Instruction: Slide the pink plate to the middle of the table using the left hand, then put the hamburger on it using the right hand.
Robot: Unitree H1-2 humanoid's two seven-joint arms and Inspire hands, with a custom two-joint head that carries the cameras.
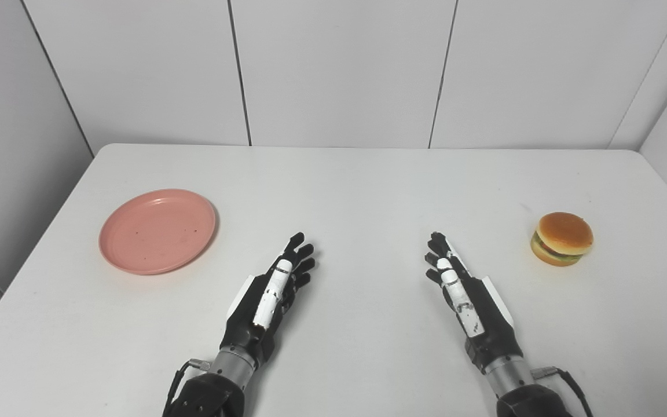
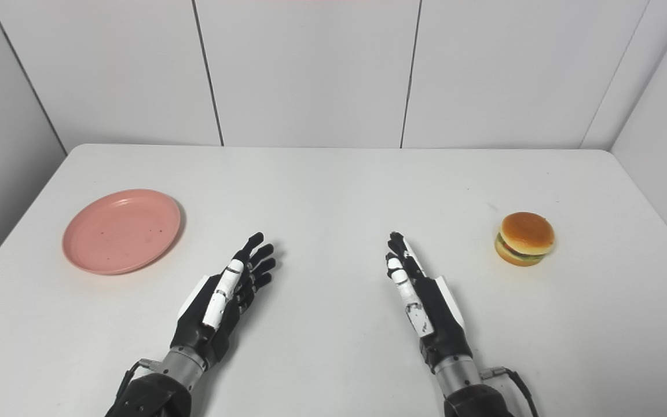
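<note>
A pink plate (image 1: 157, 230) lies empty on the left side of the white table (image 1: 356, 191). A hamburger (image 1: 561, 238) sits on the right side. My left hand (image 1: 272, 289) is open over the table's near middle, to the right of the plate and apart from it. My right hand (image 1: 461, 289) is open too, to the left of the hamburger and apart from it. Both hands hold nothing, fingers stretched forward.
White panel walls stand behind the table and at both sides. The table's far edge runs along the back wall (image 1: 339, 69).
</note>
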